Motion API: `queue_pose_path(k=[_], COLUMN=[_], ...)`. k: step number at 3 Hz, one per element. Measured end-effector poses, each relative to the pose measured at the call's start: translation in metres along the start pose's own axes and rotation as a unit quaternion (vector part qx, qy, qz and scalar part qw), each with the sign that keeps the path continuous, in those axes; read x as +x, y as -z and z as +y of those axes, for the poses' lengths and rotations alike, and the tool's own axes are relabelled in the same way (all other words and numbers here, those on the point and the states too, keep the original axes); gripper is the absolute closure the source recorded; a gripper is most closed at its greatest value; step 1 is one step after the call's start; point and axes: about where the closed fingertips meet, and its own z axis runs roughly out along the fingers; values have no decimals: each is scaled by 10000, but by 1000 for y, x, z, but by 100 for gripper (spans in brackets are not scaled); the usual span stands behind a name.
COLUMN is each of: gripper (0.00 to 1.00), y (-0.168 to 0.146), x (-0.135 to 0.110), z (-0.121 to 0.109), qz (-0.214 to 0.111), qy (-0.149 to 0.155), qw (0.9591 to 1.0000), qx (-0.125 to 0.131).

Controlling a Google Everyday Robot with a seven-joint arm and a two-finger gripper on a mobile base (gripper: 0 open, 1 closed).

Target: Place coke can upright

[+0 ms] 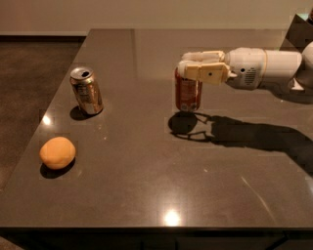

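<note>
Dark, polished tabletop [146, 185] fills most of my feed, with a bright spot of glare [171, 218] close to its near edge at about 6 o'clock from the table's middle. Nearest to me among the objects, at roughly 8 o'clock, a round orange fruit [57, 152] rests on the surface by the left edge, well apart from everything else.

Further back at 10 o'clock stands a gold-brown metallic drink can [86, 91], open end up and leaning a little in my view, with its own small shadow at its foot.

At about 1 o'clock I have the small red aluminium coke can [188, 93] with pale lettering. It is upright, silver end on top, and the cream-coloured two-finger gripper [190, 68] is clenched on its upper part from the right side, fingers [205, 74] lying level across the rim. The can's shadow [183, 122] sits just below its base at 6 o'clock. From this angle I cannot tell for sure whether the base touches the table or hangs just above it.

A white arm [264, 68] reaches in level from 3 o'clock, throwing a long shadow across the table's right side. Beyond the far edge I see dark floor [29, 73] at 9 o'clock and a pale wall [146, 12] at 12.
</note>
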Motion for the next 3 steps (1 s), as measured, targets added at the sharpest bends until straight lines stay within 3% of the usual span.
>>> queue_pose_path(k=[1,3], gripper=[82,35], y=[-2,-7], x=[12,29], z=[-3,-9], qz=[-191,-317], qy=[-137,-298], qw=[9997,9990], qx=[25,97])
